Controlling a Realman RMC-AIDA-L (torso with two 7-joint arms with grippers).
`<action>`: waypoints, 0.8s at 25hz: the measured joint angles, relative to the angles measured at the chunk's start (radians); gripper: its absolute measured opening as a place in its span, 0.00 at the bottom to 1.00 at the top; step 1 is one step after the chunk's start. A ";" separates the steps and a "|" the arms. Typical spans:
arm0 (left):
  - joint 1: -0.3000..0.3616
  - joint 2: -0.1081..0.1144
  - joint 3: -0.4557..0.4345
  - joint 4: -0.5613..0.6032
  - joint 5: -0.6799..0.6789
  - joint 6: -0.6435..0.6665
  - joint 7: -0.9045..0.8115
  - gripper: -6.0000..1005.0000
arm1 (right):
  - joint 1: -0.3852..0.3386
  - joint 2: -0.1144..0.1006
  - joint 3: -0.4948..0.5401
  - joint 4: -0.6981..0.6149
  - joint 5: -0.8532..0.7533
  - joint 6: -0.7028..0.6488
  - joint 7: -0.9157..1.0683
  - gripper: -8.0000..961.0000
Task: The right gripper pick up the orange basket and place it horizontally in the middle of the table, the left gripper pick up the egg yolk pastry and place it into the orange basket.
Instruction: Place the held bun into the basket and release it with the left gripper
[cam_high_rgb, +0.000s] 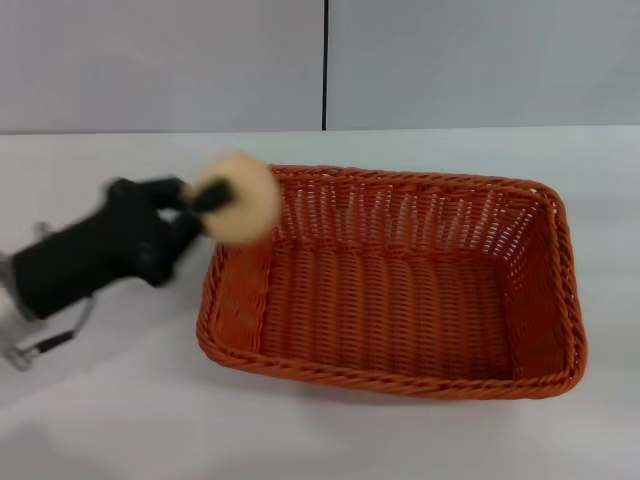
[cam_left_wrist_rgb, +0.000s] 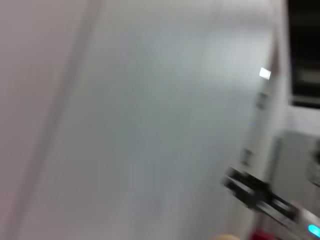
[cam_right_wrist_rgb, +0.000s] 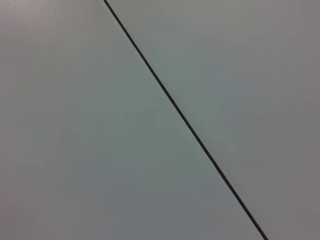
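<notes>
The orange basket lies lengthwise across the middle of the white table, open side up and with nothing inside. My left gripper reaches in from the left, shut on the egg yolk pastry, a pale round bun held in the air just over the basket's left rim. The black wrist and arm trail back toward the left edge. My right gripper does not appear in the head view, and the right wrist view shows only a grey wall with a dark seam.
Grey wall panels with a vertical dark seam stand behind the table. Bare white tabletop lies in front of the basket and to both sides. The left wrist view shows blurred wall and some equipment.
</notes>
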 joint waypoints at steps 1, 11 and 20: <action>-0.039 -0.002 0.122 0.001 -0.001 0.001 -0.009 0.06 | 0.000 0.000 -0.001 0.001 -0.001 0.000 0.000 0.53; -0.084 -0.009 0.254 0.004 -0.004 0.033 -0.010 0.05 | 0.014 -0.005 -0.001 0.007 -0.004 0.005 0.001 0.53; -0.065 -0.006 0.249 0.008 -0.067 0.035 -0.002 0.24 | 0.017 -0.006 -0.004 0.007 0.000 0.011 0.019 0.53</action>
